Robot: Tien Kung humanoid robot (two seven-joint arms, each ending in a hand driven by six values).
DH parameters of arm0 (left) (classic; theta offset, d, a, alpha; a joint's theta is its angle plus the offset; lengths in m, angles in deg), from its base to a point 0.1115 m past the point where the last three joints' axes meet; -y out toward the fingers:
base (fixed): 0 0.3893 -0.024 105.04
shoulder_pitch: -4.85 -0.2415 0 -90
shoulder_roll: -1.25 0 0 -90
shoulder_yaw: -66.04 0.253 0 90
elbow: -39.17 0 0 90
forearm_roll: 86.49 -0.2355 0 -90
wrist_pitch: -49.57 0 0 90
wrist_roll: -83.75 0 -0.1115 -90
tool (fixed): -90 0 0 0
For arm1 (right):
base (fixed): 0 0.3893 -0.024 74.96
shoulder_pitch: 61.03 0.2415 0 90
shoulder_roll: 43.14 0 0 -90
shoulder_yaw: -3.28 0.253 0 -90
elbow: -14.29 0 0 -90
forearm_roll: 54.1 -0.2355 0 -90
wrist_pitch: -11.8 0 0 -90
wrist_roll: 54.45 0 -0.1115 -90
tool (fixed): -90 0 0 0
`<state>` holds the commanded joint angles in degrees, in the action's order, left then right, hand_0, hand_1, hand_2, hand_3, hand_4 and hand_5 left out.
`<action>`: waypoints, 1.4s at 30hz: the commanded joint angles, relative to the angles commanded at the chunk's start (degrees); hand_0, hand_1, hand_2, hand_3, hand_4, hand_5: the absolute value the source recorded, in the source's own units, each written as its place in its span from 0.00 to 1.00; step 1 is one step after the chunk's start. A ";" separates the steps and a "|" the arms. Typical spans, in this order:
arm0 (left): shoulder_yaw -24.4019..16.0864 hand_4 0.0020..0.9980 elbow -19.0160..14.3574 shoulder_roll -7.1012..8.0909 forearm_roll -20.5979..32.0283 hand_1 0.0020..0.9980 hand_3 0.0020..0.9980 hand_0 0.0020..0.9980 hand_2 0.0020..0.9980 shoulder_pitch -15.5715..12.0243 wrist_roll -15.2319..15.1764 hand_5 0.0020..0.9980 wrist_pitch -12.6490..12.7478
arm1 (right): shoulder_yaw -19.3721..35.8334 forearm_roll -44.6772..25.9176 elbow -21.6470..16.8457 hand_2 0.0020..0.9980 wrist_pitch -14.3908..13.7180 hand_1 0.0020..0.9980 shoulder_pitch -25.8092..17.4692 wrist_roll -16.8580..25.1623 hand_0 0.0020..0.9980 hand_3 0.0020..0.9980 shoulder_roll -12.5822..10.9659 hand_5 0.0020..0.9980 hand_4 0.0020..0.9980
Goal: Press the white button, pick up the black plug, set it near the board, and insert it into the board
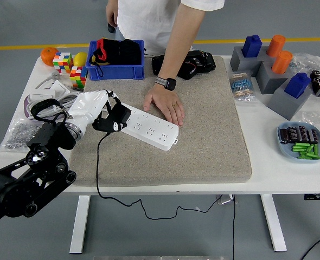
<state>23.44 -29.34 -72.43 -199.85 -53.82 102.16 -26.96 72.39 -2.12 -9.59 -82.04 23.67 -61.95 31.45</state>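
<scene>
Left hand (97, 110) clamped on black plug (113, 118), cable hanging down off it over the table edge. Plug sits over the near-left end of the white power board (144, 125), which runs out to the hand's right on the mat (203, 135). Further right, a person's hand (165, 103) lies flat, touching the board's far edge.

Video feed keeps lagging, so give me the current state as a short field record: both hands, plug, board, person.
left hand: shut on black plug
black plug: held over the left end of the power strip, cable trailing down off the table's near edge
power strip: white, lying diagonally on the grey mat
person's hand: resting flat on the strip's far side
right hand: not in view
insertion: cannot tell if seated
</scene>
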 joint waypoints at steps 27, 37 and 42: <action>3.82 0.33 9.27 -3.09 1.82 0.20 0.32 0.10 0.22 3.36 -0.37 0.00 0.19 | -0.81 -0.13 0.07 0.69 0.03 0.71 0.00 -0.09 0.74 0.64 -0.23 0.40 0.71; 3.74 0.34 9.14 -3.09 1.24 0.21 0.33 0.10 0.22 3.33 1.11 0.00 -1.06 | -0.88 -0.11 0.11 0.69 0.02 0.71 -0.21 -0.11 0.74 0.64 -0.26 0.40 0.71; 3.69 0.74 8.71 -2.95 1.31 0.43 0.61 0.20 0.40 3.29 0.19 0.00 -0.18 | -0.71 -0.09 0.10 0.69 0.04 0.71 -0.22 -0.12 0.74 0.64 -0.10 0.40 0.70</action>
<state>27.13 -20.63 -75.39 -198.55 -50.53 102.34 -27.14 71.68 -2.21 -9.49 -82.01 23.44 -62.07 31.35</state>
